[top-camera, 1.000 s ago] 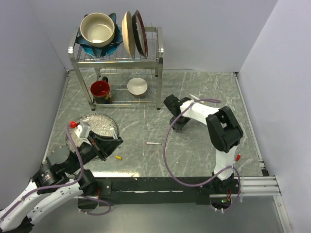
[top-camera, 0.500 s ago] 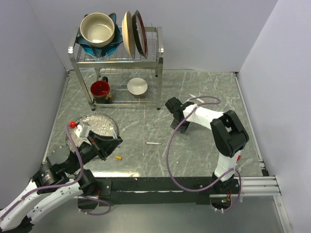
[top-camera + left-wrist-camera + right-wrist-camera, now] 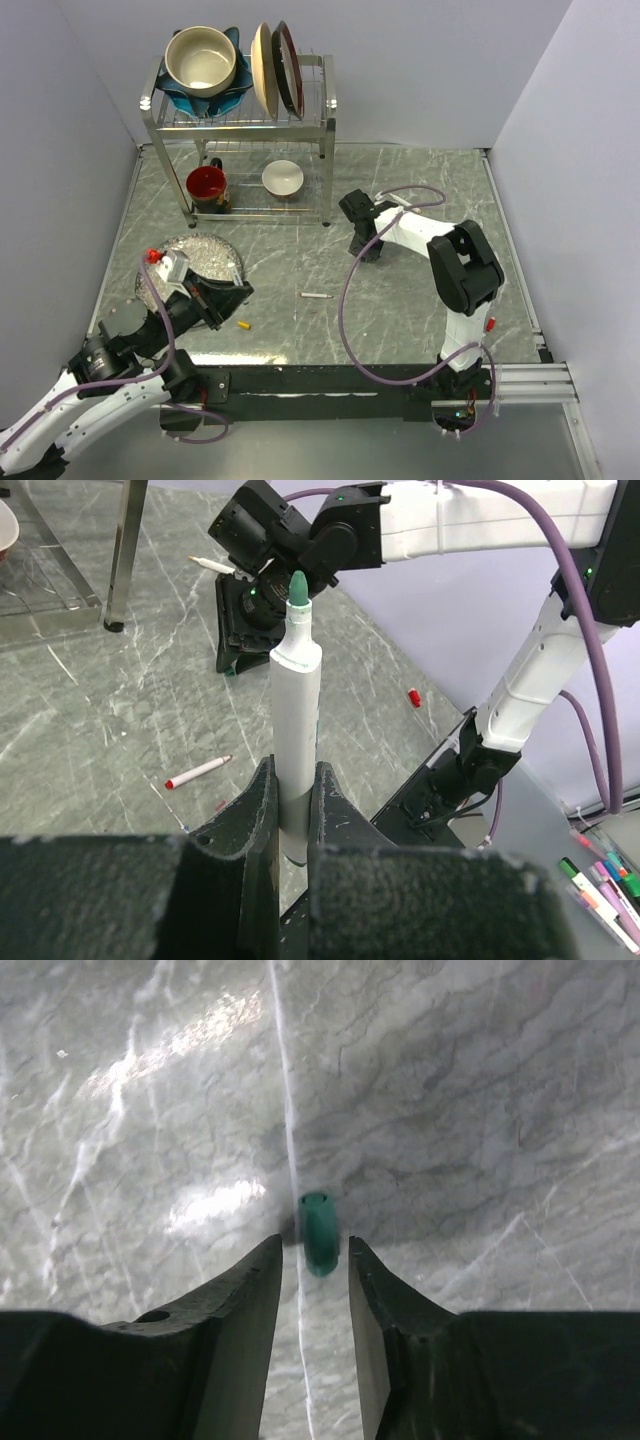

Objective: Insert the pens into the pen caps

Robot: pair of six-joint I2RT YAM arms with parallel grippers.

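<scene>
Green tells which pair is in hand: the left gripper point(image 3: 292, 790), well in front of the dish rack point(image 3: 240, 120) and the nearest thing to the arm bases, has its jaws closed tight on the green pen point(image 3: 297, 710), gripping low on the white barrel so the bare tip stands upright. A yellow cap point(image 3: 243, 325) lies just beside that gripper, on the side away from the rack, and a red pen point(image 3: 316, 296) lies loose on the marble table point(image 3: 300, 250), a little nearer the rack. Closer to the rack, off its right front leg, the right gripper point(image 3: 312, 1260) points down with its jaws partway open, straddling the green cap point(image 3: 320, 1232), which lies flat on the stone and looks free of both fingers. A third pen point(image 3: 210, 564) lies beyond that gripper, level with the rack's right side. This looks like the pick-up of the green cap, with nothing capped yet. Next, the right jaws need to close squarely on the cap without nudging it away, then lift it and turn its open end toward the waiting tip.
</scene>
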